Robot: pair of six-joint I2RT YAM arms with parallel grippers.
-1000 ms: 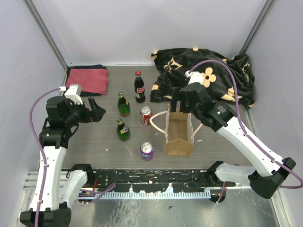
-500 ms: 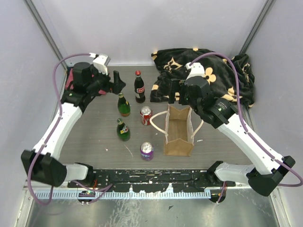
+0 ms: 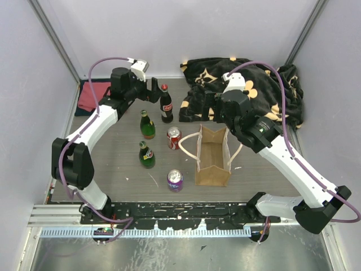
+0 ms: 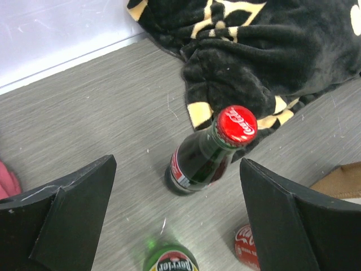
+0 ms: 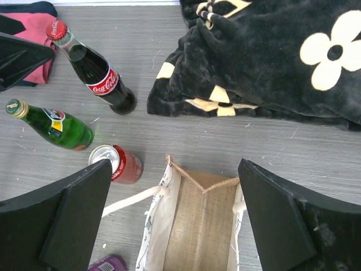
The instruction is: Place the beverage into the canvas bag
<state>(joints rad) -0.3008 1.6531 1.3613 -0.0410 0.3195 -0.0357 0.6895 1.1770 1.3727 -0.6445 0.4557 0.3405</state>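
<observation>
Your left gripper (image 3: 152,87) has its jaws spread wide. In the wrist view the Coca-Cola bottle (image 4: 208,152) shows between them and touches neither finger. That bottle stands upright on the counter (image 3: 124,164), red cap on, beyond the canvas bag (image 3: 212,161) and to its left, well apart from it.

Your right gripper (image 5: 175,166) hangs over the far end of the bag, jaws also wide and holding nothing. The bag stands upright with its mouth open, and a cream rope handle (image 3: 186,148) loops out from its left side.

Just beside that handle, left of the bag, stands a red Coca-Cola can (image 3: 174,138). A purple can (image 3: 175,180) sits off the bag's near left corner. Two green bottles (image 3: 147,125) stand farther left of the bag. The black flower-patterned blanket (image 3: 248,93) lies heaped behind the bag, and a pink towel (image 3: 93,96) lies far to its left.
</observation>
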